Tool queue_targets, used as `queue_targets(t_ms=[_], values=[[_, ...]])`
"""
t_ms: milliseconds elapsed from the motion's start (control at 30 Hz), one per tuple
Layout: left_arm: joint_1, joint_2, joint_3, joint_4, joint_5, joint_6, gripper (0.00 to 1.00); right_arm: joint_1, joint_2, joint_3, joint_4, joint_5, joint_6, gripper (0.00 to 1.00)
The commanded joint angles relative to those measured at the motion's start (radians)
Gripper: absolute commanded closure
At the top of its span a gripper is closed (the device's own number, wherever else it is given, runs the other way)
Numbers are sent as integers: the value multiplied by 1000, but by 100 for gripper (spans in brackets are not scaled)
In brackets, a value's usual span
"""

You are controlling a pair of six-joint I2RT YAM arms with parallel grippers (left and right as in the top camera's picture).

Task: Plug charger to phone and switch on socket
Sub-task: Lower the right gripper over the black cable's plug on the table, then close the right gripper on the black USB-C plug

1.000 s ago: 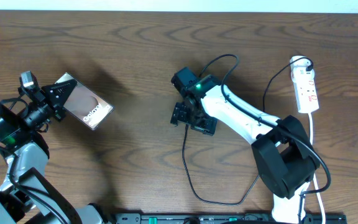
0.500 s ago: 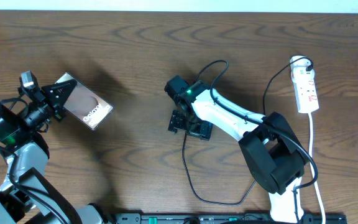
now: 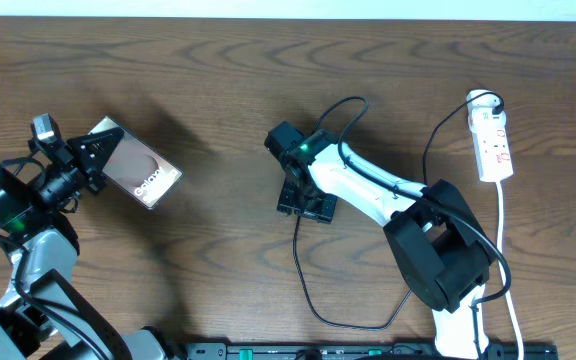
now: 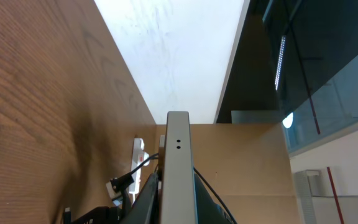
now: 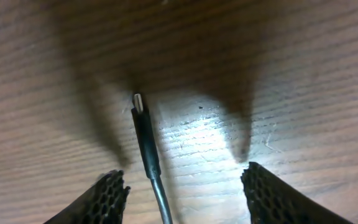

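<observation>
1. Currently, the phone (image 3: 140, 168) is gripped at one end by the left end effector (image 3: 86, 158), whose jaws are closed on it. It is held tilted at the left side of the table (image 3: 218, 80), with its screen visible from overhead.
2. Near the middle of the table, the right end effector (image 5: 188, 190) is lowered with its jaws standing apart.
3. The charger (image 5: 143, 134) is seen lying flat on the wood. Its slim tip sits between the two fingers, nearer one of them and touched by neither.
4. Behind the tip, its cable is looped toward the table's front edge.
5. The socket (image 3: 492, 140) is placed at the far right, well apart from the phone.
</observation>
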Motion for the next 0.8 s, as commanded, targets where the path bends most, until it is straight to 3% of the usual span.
queue_targets(t_ms=[0,200,767], values=[[3,-5,2,6,32,6,93,7,20,5,0,29,7,43],[3,-5,2,6,35,6,92,7,20,5,-1,42,7,47],[3,-5,2,6,35,6,93,7,58,5,18,56,6,48]])
